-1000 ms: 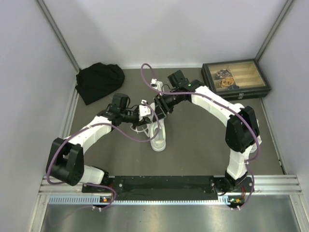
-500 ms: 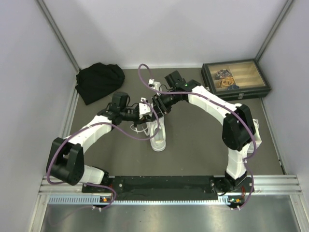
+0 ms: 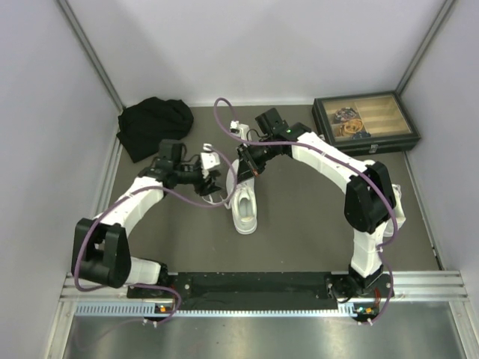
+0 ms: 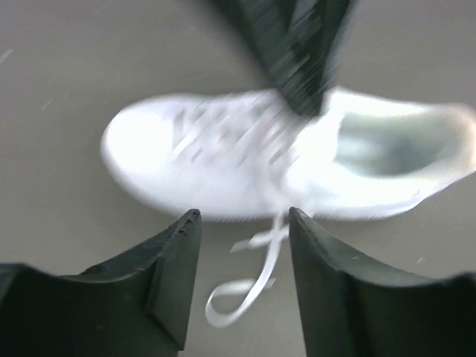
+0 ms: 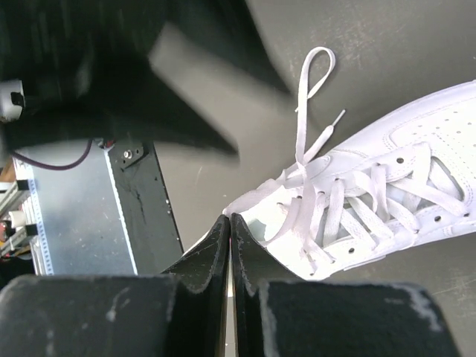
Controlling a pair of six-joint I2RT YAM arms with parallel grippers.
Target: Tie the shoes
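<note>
**Laces loose, no bow yet**

We find the shoe point(image 3: 245, 209) near the middle of the table point(image 3: 314, 217), well apart from every edge, its length running between the far edge and the near one. It lies upright on its sole. The eyelets are laced in neat crossings, but we see no finished knot or bow over the tongue. One lace end point(image 5: 301, 126) trails off the shoe onto the table and curls into a slack loop.

The left gripper point(image 4: 244, 214) hangs just beside the shoe on its left flank, with a clear gap between its fingers point(image 4: 175, 260) and nothing held. The loose lace lies on the table below that gap.

The right gripper point(image 5: 229, 219) sits over the front part of the shoe with its jaws pressed together. We cannot tell whether a lace is pinched between them.

We judge the task to be at an early stage. Crossing the ends, forming the loops and pulling the bow tight all appear to be left.
</note>
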